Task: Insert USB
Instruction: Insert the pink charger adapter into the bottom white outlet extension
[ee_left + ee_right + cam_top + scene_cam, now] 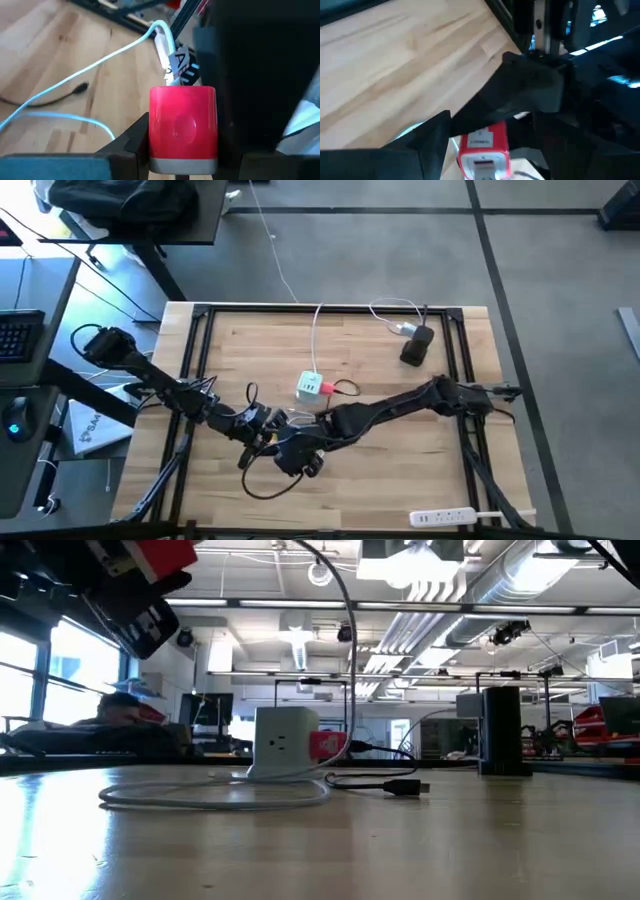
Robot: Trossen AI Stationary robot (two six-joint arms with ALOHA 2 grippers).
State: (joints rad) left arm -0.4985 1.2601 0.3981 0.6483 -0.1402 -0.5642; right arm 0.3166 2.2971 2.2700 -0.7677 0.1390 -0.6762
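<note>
Glossy red silver-based block point(182, 122) sits clamped in left gripper point(183, 150); right gripper point(305, 452) adjacent, grip unclear.

Two dark arms meeting at lower centre, one white charger cube point(309, 386), one red-pink USB plug point(326, 388), one power strip point(443, 518) at lower right, one dark cylinder point(417, 346) at upper right

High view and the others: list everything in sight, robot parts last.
table: one, light wood, black frame
charger cube: one, white, mid-table
USB: one, red-pink plug, black cable, against the cube
white cable: one, cube to far edge
dark cylinder: one, far right
power strip: one, white, near edge
red block: one, between the left fingers
left gripper: near centre
right gripper: beside it
</note>
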